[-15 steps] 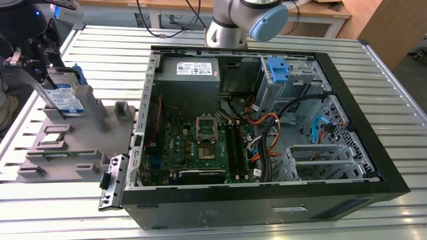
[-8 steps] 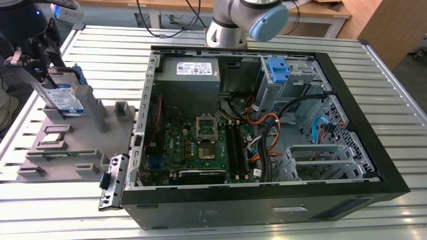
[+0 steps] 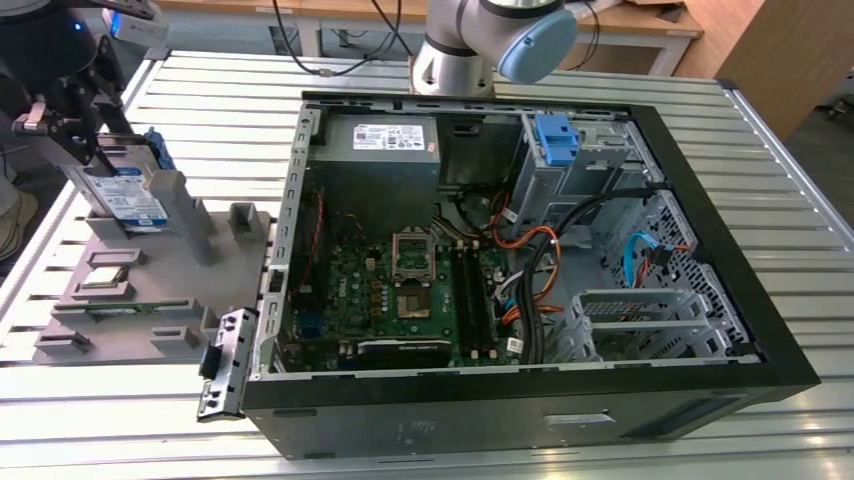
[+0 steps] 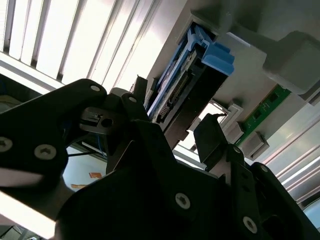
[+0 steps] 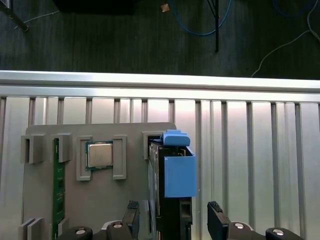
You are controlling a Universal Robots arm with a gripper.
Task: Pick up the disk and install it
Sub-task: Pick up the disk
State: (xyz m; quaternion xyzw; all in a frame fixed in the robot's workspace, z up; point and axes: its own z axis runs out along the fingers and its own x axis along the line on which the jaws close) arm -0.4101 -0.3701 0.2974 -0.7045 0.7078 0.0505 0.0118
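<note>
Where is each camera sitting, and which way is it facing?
Exterior view: off the arm and high, looking down on the open computer case, the grey fixture and the arm.
First wrist view: on the wrist, looking down onto the fixture; two fingertips flank the disk.
Second wrist view: behind the hand, looking along its black fingers to the disk.
All three share the disk standing in the fixture.

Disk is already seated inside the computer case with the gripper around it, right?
No. The disk stands in the grey holder outside the case, as the exterior view shows; the gripper is around it, jaws open.
</note>
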